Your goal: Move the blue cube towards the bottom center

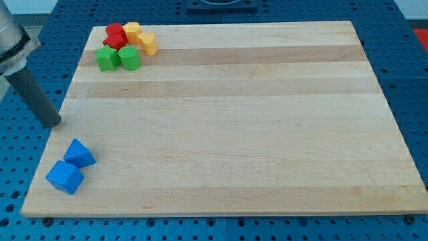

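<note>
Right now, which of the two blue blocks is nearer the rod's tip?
The upper blue block, the triangular-looking one. It lies just below and right of my tip, which is off the board's left edge. The blue cube sits lower, nearer the board's bottom-left corner.

- We see bright, even light and a sharp picture.
- Soft shadows fall towards 5 o'clock under the blocks [124, 45].
- No glare on the board [254, 120].

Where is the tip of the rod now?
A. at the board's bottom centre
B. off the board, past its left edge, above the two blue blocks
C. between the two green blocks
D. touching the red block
B: my tip sits just past the board's left edge, toward the view's top from the blue cube and the other blue block, touching neither.
</note>
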